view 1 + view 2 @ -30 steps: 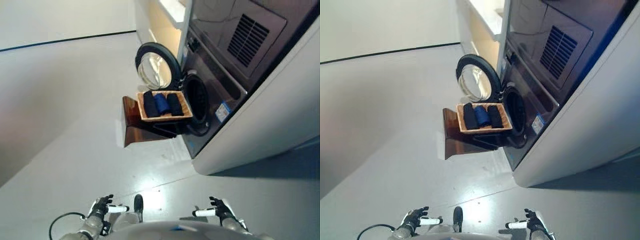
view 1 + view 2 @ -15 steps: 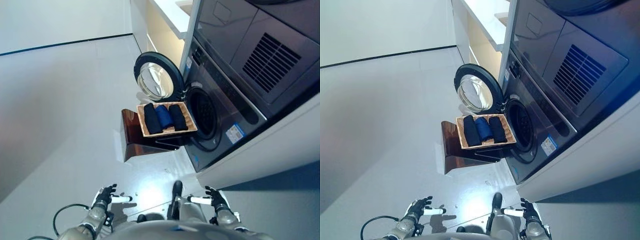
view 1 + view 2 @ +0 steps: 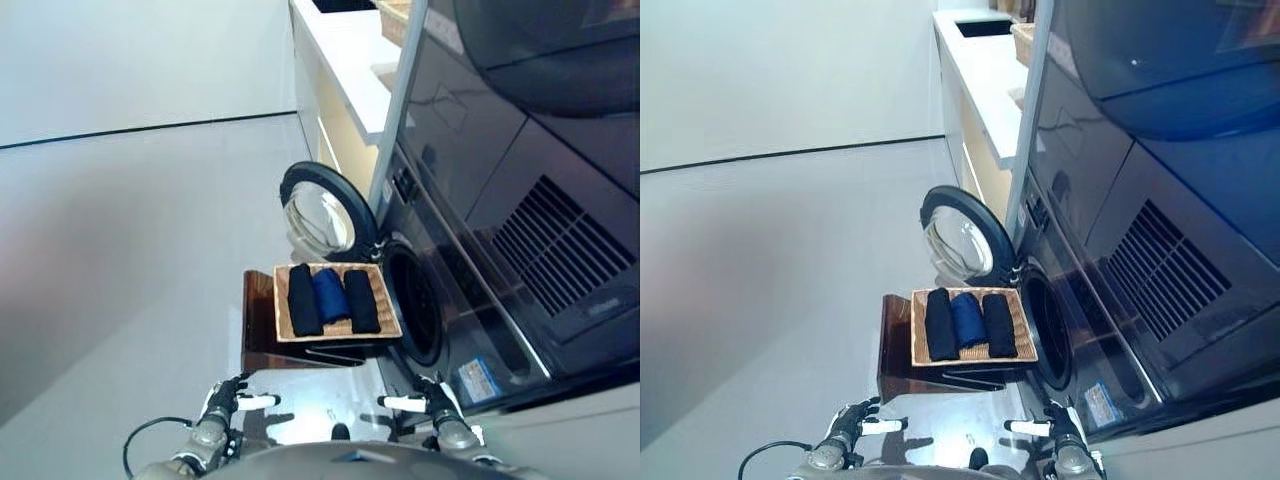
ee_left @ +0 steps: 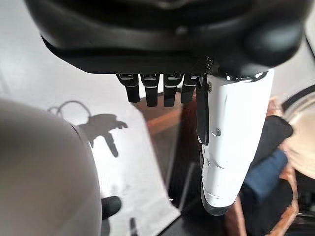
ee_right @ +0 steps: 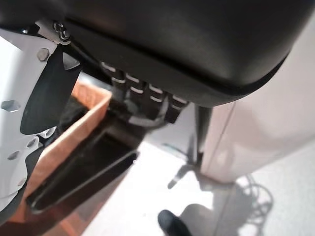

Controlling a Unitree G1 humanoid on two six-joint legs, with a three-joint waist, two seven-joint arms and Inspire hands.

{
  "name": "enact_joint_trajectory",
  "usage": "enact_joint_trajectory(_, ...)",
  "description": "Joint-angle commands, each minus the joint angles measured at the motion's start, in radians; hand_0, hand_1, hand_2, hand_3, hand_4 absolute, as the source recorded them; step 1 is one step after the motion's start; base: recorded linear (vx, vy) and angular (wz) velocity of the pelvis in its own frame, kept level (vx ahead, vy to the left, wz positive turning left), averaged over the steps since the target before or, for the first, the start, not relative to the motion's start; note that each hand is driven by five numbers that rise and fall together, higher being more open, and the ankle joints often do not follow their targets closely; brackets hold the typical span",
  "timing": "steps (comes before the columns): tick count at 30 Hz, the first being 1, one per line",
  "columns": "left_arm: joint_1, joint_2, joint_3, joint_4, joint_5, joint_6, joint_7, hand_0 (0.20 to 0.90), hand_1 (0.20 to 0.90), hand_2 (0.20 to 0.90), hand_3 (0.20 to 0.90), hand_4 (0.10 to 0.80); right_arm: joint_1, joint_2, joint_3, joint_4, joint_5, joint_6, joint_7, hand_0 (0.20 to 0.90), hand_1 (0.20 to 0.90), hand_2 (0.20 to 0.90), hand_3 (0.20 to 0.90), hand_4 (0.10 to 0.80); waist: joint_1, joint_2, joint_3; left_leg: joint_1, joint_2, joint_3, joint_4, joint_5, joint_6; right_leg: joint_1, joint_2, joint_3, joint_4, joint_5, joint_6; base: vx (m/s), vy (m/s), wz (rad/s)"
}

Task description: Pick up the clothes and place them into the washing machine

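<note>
A wicker basket (image 3: 326, 267) sits on a dark brown stand (image 3: 259, 322) in front of the washing machine's round opening (image 3: 421, 316). Three rolled clothes lie in it: a black roll (image 3: 303, 300), a blue roll (image 3: 330, 294) and another black roll (image 3: 361, 300). The washer door (image 3: 324, 212) is swung open behind the basket. My left hand (image 3: 224, 399) and right hand (image 3: 433, 401) hang low, short of the stand, both open and holding nothing. The left wrist view shows the blue roll (image 4: 266, 173) past my white-covered thumb (image 4: 231, 142). The right wrist view shows the basket's wall (image 5: 84, 117).
A second dark machine (image 3: 540, 70) is stacked above the washer, with a vent panel (image 3: 570, 260) between them. A white counter (image 3: 345, 60) runs along the wall behind the door. Grey floor (image 3: 130, 250) spreads out to the left of the stand.
The whole picture has shifted, so the camera has moved; the basket and washer now show lower in view. Both hands have risen a little, moved and turned, and are still open.
</note>
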Motion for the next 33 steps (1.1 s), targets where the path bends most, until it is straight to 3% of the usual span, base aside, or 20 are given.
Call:
enact_joint_trajectory(1, 0.020, 0.028, 0.005, 0.002, -0.003, -0.028, 0.033, 0.900, 0.900, 0.900, 0.900, 0.800, -0.032, -0.047, -0.012, -0.012, 0.044, -0.045, -0.042, 0.900, 0.900, 0.900, 0.900, 0.800, 0.024, 0.003, 0.017, -0.054, 0.035, 0.057, -0.295, 0.044, 0.063, 0.005, 0.040, 0.034, 0.002, -0.010, 0.083, 0.240, 0.064, -0.18)
enact_joint_trajectory(4, 0.032, 0.023, 0.013, 0.027, -0.003, -0.021, 0.039, 0.900, 0.900, 0.900, 0.900, 0.800, -0.045, -0.059, -0.011, -0.014, 0.053, -0.050, -0.053, 0.900, 0.900, 0.900, 0.900, 0.800, 0.050, 0.043, 0.014, -0.081, 0.035, 0.010, -0.568, 0.172, 0.035, 0.061, 0.075, 0.064, -0.017, -0.049, 0.097, 0.303, 0.089, -0.07)
enact_joint_trajectory(6, 0.045, 0.021, 0.020, 0.040, 0.003, -0.015, 0.035, 0.900, 0.900, 0.900, 0.900, 0.800, -0.058, -0.070, -0.015, -0.020, 0.057, -0.050, -0.060, 0.900, 0.900, 0.900, 0.900, 0.800, 0.067, 0.064, 0.010, -0.087, 0.014, 0.011, -0.655, 0.225, 0.024, 0.111, 0.079, 0.089, -0.021, -0.088, 0.106, 0.350, 0.111, -0.15)
enact_joint_trajectory(9, 0.059, 0.021, 0.028, 0.045, 0.003, -0.014, 0.031, 0.900, 0.900, 0.900, 0.900, 0.800, -0.062, -0.073, -0.015, -0.019, 0.053, -0.046, -0.053, 0.900, 0.900, 0.900, 0.900, 0.800, 0.078, 0.069, 0.000, -0.072, 0.011, 0.008, -0.658, 0.223, 0.028, 0.127, 0.078, 0.103, -0.019, -0.099, 0.110, 0.232, 0.085, -0.74)
enact_joint_trajectory(10, 0.070, 0.029, 0.038, 0.041, 0.005, -0.016, 0.025, 0.900, 0.900, 0.900, 0.900, 0.800, -0.064, -0.074, -0.018, -0.024, 0.049, -0.043, -0.047, 0.900, 0.900, 0.900, 0.900, 0.800, 0.095, 0.069, -0.018, -0.054, -0.002, -0.020, -0.652, 0.232, 0.036, 0.150, 0.061, 0.103, -0.009, -0.119, 0.116, 0.333, 0.127, -1.15)
enact_joint_trajectory(12, 0.072, 0.039, 0.038, 0.034, 0.016, -0.019, 0.016, 0.900, 0.900, 0.900, 0.900, 0.800, -0.070, -0.078, -0.027, -0.013, 0.044, -0.038, -0.042, 0.900, 0.900, 0.900, 0.900, 0.800, 0.111, 0.061, -0.030, -0.056, -0.015, -0.006, -0.599, 0.203, 0.048, 0.168, 0.029, 0.096, 0.026, -0.144, 0.133, 0.358, 0.147, -0.85)
enact_joint_trajectory(15, 0.064, 0.065, 0.039, 0.016, 0.021, -0.017, 0.009, 0.900, 0.900, 0.900, 0.900, 0.800, -0.100, -0.087, -0.032, -0.009, 0.021, -0.031, -0.045, 0.900, 0.900, 0.900, 0.900, 0.800, 0.130, 0.064, -0.019, -0.049, -0.035, 0.015, -0.535, 0.137, 0.091, 0.065, -0.008, 0.068, 0.308, -0.126, 0.176, 0.195, 0.127, -0.20)
enact_joint_trajectory(17, 0.039, 0.081, 0.026, 0.008, 0.019, -0.020, 0.014, 0.900, 0.900, 0.900, 0.900, 0.800, -0.148, -0.100, -0.012, -0.023, 0.010, -0.027, -0.048, 0.900, 0.900, 0.900, 0.900, 0.800, 0.110, 0.088, 0.022, -0.039, -0.037, 0.008, -0.514, 0.129, 0.104, -0.063, 0.009, 0.076, 0.463, -0.071, 0.197, 0.030, 0.076, -0.05)
enact_joint_trajectory(18, 0.039, 0.081, 0.026, 0.008, 0.019, -0.020, 0.014, 0.900, 0.900, 0.900, 0.900, 0.800, -0.148, -0.100, -0.012, -0.023, 0.010, -0.027, -0.048, 0.900, 0.900, 0.900, 0.900, 0.800, 0.110, 0.088, 0.022, -0.039, -0.037, 0.008, -0.514, 0.129, 0.104, -0.063, 0.009, 0.076, 0.464, -0.071, 0.197, -0.042, 0.054, 0.18)
enact_joint_trajectory(19, 0.018, 0.090, 0.016, -0.005, 0.003, -0.024, 0.024, 0.900, 0.900, 0.900, 0.900, 0.800, -0.201, -0.119, 0.006, -0.027, -0.018, -0.015, -0.066, 0.900, 0.900, 0.900, 0.900, 0.800, 0.103, 0.120, 0.060, -0.025, -0.033, 0.003, -0.520, 0.118, 0.100, -0.153, -0.045, -0.037, 0.432, -0.092, 0.168, -0.034, 0.006, 0.26)
enact_joint_trajectory(20, 0.013, 0.090, 0.012, -0.014, -0.005, -0.026, 0.032, 0.900, 0.900, 0.900, 0.900, 0.800, -0.224, -0.130, 0.016, -0.029, -0.032, -0.008, -0.072, 0.900, 0.900, 0.900, 0.900, 0.800, 0.110, 0.126, 0.068, -0.018, -0.032, 0.005, -0.523, 0.107, 0.089, -0.159, -0.095, -0.119, 0.344, -0.082, 0.157, 0.017, -0.059, 0.18)
enact_joint_trajectory(21, 0.008, 0.087, 0.011, -0.025, -0.002, -0.030, 0.035, 0.900, 0.900, 0.900, 0.900, 0.800, -0.238, -0.133, 0.027, -0.022, -0.056, 0.003, -0.075, 0.900, 0.900, 0.900, 0.900, 0.800, 0.119, 0.119, 0.071, -0.013, -0.035, 0.007, -0.523, 0.099, 0.077, -0.127, -0.121, -0.175, 0.240, -0.063, 0.151, 0.102, -0.143, -0.06)
enact_joint_trajectory(22, 0.005, 0.090, 0.008, -0.046, -0.009, -0.038, 0.037, 0.900, 0.900, 0.900, 0.900, 0.800, -0.250, -0.142, 0.046, -0.020, -0.081, 0.008, -0.089, 0.900, 0.900, 0.900, 0.900, 0.800, 0.109, 0.117, 0.076, -0.020, -0.040, -0.008, -0.516, 0.097, 0.076, -0.123, -0.117, -0.120, 0.216, -0.057, 0.155, 0.059, -0.135, 0.06)
enact_joint_trajectory(23, -0.003, 0.094, 0.001, -0.068, -0.013, -0.048, 0.046, 0.900, 0.900, 0.900, 0.900, 0.800, -0.272, -0.149, 0.062, -0.017, -0.090, 0.006, -0.096, 0.900, 0.900, 0.900, 0.900, 0.800, 0.117, 0.115, 0.091, -0.031, -0.039, 0.000, -0.513, 0.098, 0.073, -0.134, -0.109, -0.104, 0.210, -0.053, 0.154, -0.024, -0.086, 0.39)
enact_joint_trajectory(26, -0.026, 0.073, -0.001, -0.109, -0.043, -0.054, 0.053, 0.900, 0.900, 0.900, 0.900, 0.800, -0.355, -0.196, 0.104, 0.018, -0.144, 0.029, -0.118, 0.900, 0.900, 0.900, 0.900, 0.800, 0.140, 0.129, 0.119, -0.093, -0.043, 0.004, -0.508, 0.106, 0.068, -0.180, -0.136, -0.150, 0.194, -0.030, 0.161, -0.142, -0.038, 0.41)
enact_joint_trajectory(33, -0.028, 0.074, -0.006, -0.202, -0.123, -0.083, 0.073, 0.900, 0.900, 0.900, 0.900, 0.800, -0.503, -0.244, 0.146, 0.045, -0.130, 0.043, -0.162, 0.900, 0.900, 0.900, 0.900, 0.800, 0.158, 0.180, 0.186, -0.247, -0.059, -0.022, -0.457, 0.123, 0.067, -0.337, -0.139, -0.143, 0.274, -0.044, 0.152, -0.101, -0.014, 0.09)
